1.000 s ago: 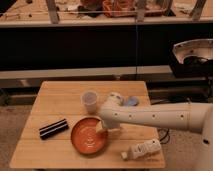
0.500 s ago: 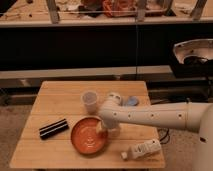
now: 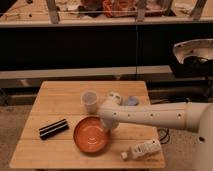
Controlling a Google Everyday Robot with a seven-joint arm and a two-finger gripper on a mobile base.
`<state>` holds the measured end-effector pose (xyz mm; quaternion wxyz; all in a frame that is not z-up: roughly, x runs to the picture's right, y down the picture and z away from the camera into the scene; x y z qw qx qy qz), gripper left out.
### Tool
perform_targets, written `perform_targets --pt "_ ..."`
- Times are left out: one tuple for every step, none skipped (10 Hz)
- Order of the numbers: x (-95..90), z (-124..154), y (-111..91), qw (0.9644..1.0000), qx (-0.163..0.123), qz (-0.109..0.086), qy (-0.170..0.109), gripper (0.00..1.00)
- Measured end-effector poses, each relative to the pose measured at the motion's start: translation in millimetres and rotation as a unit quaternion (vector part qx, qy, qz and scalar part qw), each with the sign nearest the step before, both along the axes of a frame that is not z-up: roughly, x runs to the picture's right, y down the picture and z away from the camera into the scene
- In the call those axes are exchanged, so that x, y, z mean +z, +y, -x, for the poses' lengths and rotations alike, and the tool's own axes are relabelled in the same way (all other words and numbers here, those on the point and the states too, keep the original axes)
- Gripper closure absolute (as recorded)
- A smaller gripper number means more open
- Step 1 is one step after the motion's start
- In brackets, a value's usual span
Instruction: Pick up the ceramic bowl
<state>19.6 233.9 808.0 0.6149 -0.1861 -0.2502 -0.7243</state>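
The ceramic bowl (image 3: 91,135) is a wide, shallow orange-red dish sitting on the front middle of the wooden table (image 3: 60,97). My white arm reaches in from the right, and my gripper (image 3: 108,125) is down at the bowl's right rim, touching or just over it. The wrist hides the gripper's tips and that part of the rim. The bowl rests flat on the table.
A small translucent plastic cup (image 3: 89,101) stands just behind the bowl. A black striped packet (image 3: 53,129) lies to its left. A white bottle (image 3: 143,149) lies on its side at the front right. A blue lid-like item (image 3: 131,101) sits behind the arm.
The gripper has settled slightly lower onto the bowl's right rim. The bowl has shifted slightly to the right; the other objects have not moved.
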Motion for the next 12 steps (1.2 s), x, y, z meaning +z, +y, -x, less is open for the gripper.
perform_targets --pt "-2.5 0 -5 1.0000 -0.002 -0.002 0.000 0.99" --pt "-5.0 1 -10 1.0000 -0.004 -0.004 -0.001 1.00" --pt "-11.1 2 -19 1.0000 -0.005 -0.004 -0.002 1.00" --pt "-12.2 2 -21 1.0000 -0.006 -0.005 -0.001 1.00" --pt "-12.4 2 -23 1.0000 -0.006 -0.005 -0.001 1.00" --pt "-13.1 2 -26 0.9999 -0.009 -0.006 -0.001 1.00" --pt "-16.1 1 -30 0.9999 -0.011 -0.008 -0.001 1.00" --pt "-20.7 0 -37 0.9999 -0.013 -0.009 -0.002 1.00" --pt "-26.0 -2 -44 0.9999 -0.014 -0.009 -0.002 1.00" --pt "-31.2 -2 -54 0.9998 -0.017 -0.011 -0.003 1.00" --pt "-32.0 -2 -56 0.9998 -0.017 -0.010 -0.003 1.00" --pt "-33.0 -3 -57 0.9998 -0.018 -0.009 -0.004 1.00"
